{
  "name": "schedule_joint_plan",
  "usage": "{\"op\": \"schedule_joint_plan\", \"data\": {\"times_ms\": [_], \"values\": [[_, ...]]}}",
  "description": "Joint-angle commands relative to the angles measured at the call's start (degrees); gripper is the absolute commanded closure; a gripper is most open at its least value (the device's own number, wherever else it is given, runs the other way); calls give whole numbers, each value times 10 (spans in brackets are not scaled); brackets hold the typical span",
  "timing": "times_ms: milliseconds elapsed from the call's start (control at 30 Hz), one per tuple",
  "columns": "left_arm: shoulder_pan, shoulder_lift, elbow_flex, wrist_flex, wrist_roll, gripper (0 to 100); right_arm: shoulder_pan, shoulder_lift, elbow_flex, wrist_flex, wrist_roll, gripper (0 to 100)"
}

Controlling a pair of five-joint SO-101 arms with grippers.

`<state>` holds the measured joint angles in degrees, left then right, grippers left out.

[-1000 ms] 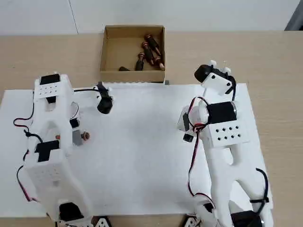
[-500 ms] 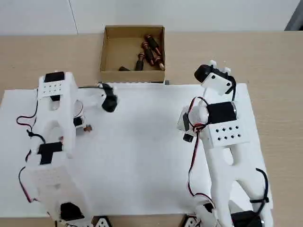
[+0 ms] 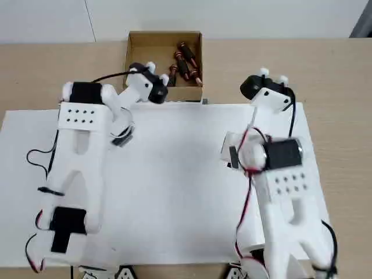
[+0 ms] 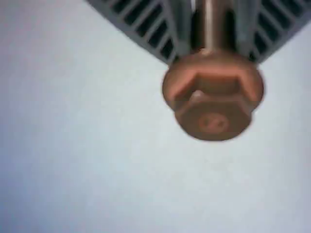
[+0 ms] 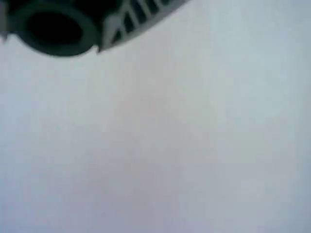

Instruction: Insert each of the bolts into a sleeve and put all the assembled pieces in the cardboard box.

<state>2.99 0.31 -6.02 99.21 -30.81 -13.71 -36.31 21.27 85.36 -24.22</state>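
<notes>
My left gripper point(image 4: 209, 26) is shut on a copper bolt point(image 4: 214, 97), whose hexagonal head points out of the ribbed fingers point(image 4: 141, 22) over the white mat. In the high view the left gripper point(image 3: 121, 138) hangs over the mat's far left part, just in front of the cardboard box point(image 3: 125, 64). Several assembled pieces point(image 3: 186, 63) lie in the box's right half. My right gripper point(image 3: 231, 154) is over the mat's right part and holds a black sleeve point(image 5: 53, 29), whose open end shows beside a ribbed finger point(image 5: 138, 14).
The white mat point(image 3: 174, 192) covers the middle of the wooden table point(image 3: 337, 70). The box stands past the mat's far edge. The left arm's wrist camera point(image 3: 154, 90) overhangs the box's near wall.
The left arm has swung away from the mat's left side toward the box, carrying the bolt. The right arm has shifted only slightly.
</notes>
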Motion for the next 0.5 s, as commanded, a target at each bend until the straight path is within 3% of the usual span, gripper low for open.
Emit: {"op": "schedule_joint_plan", "data": {"times_ms": [0, 267, 467], "values": [[35, -85, -6, 9, 82, 995, 0, -64, -2, 2, 26, 996], [100, -257, 29, -49, 249, 995, 0, -141, -2, 63, 46, 996], [101, -389, 180, -154, 334, 995, 1, -247, -2, 73, 50, 996]]}}
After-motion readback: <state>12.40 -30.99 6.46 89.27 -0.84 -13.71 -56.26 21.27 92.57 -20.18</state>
